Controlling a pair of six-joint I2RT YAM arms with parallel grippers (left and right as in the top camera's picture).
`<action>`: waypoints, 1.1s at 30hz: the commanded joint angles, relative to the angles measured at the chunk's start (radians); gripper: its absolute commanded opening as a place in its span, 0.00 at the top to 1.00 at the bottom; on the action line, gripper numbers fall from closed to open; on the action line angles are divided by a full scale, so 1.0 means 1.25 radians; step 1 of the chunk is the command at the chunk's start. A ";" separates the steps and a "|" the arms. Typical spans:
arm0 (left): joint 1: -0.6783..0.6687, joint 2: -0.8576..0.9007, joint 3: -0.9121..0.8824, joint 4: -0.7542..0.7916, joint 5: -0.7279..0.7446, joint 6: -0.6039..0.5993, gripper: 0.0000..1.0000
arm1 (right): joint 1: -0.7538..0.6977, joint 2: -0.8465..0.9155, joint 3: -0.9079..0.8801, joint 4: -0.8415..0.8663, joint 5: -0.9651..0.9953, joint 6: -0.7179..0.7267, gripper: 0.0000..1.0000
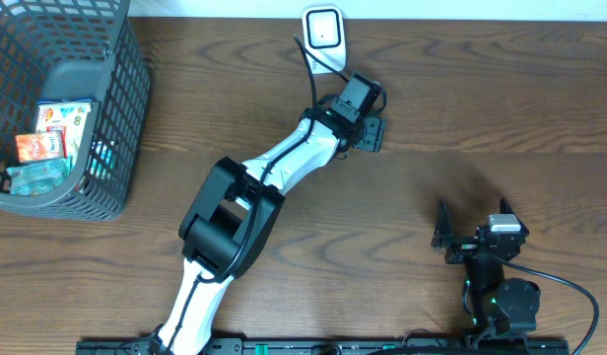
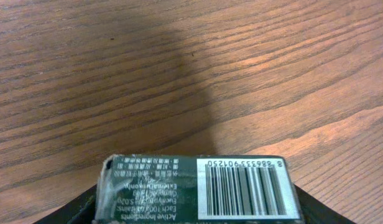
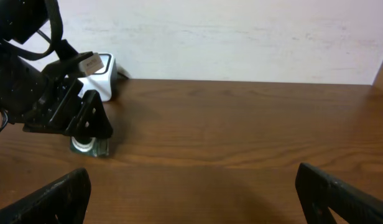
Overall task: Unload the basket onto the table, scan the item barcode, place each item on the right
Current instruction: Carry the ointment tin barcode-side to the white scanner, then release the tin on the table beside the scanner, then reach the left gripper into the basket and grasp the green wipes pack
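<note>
The item is a dark green box [image 2: 155,188] with a white barcode label [image 2: 242,186] facing the left wrist camera. My left gripper [image 2: 198,214] is shut on it, a dark finger [image 2: 68,211] showing at each lower corner. From the right wrist view the item's lower end [image 3: 90,146] is at the table surface under the left gripper [image 3: 79,121], just in front of the white scanner [image 3: 102,73]. Overhead, the left gripper [image 1: 370,133] sits right and below the scanner [image 1: 323,35]. My right gripper [image 1: 473,225] stands open and holds nothing, near the front right.
A grey wire basket [image 1: 121,118] with several packets stands at the far left. A light wall [image 3: 241,37] runs behind the table's back edge. A black cable [image 1: 308,69] runs along the left arm.
</note>
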 commanded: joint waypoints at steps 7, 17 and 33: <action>0.039 -0.107 0.013 0.003 -0.016 0.007 0.30 | -0.006 -0.004 -0.001 -0.003 -0.002 0.009 0.01; 0.118 -0.252 0.013 -0.002 -0.016 0.008 0.01 | -0.006 -0.004 -0.001 -0.003 -0.002 0.009 0.01; 0.479 -0.576 0.013 -0.042 -0.221 0.137 0.01 | -0.006 -0.004 -0.001 -0.003 -0.002 0.009 0.01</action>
